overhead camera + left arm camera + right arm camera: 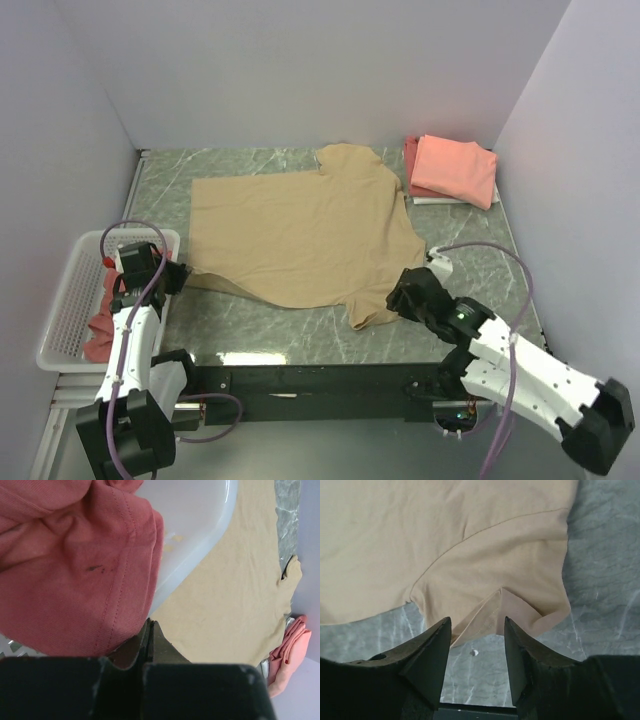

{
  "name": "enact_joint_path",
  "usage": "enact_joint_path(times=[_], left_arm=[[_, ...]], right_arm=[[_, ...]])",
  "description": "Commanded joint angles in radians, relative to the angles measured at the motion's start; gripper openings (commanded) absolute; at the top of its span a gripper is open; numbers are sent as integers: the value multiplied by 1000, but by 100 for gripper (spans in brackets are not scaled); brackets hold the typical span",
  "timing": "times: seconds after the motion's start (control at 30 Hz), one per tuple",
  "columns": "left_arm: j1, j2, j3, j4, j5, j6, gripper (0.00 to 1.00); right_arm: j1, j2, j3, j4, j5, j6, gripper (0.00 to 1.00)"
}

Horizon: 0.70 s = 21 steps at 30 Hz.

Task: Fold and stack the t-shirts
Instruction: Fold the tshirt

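Right gripper [476, 621] first: my jaws stand apart, one on each side of a small turned-over corner on the hem of the near sleeve [520, 580]. They are not clamped on it. The cloth sits in the gap and green marble shows just below.

That sleeve belongs to the tan t-shirt [300, 235], which is spread flat across the middle of the desk [480, 270]. Its long axis runs left to right, with the hem toward my left arm and the shoulders toward my right. One sleeve points to the far wall and the other points back at me. The near edge is wavy, not straight.

Bare desk shows on the right of the shirt, along the near edge and in a strip at the far left.

At the far right corner, a folded salmon-pink t-shirt [455, 168] lies on a darker red one, close to the wall.

My left gripper [150, 636] is pressed fully together at the corner of the white basket [70, 290], pinching the near corner of the tan hem. A dusty red t-shirt [65, 570] is heaped in that basket, and I cannot tell whether any of it is pinched.
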Motion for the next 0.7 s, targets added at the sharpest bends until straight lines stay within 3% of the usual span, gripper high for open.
enact_joint_path(times=[0.0, 0.13, 0.3, 0.67], left_arm=[[3, 19, 10, -6, -35, 29, 1], [3, 25, 9, -1, -30, 35, 1], [3, 25, 0, 12, -10, 35, 1], [5, 19, -5, 18, 14, 39, 1]], right_arm=[[91, 98, 77, -59, 220, 45, 54], [239, 302, 196, -185, 345, 115, 54], [324, 463, 296, -295, 442, 204, 54], [355, 545, 310, -353, 459, 264, 54]])
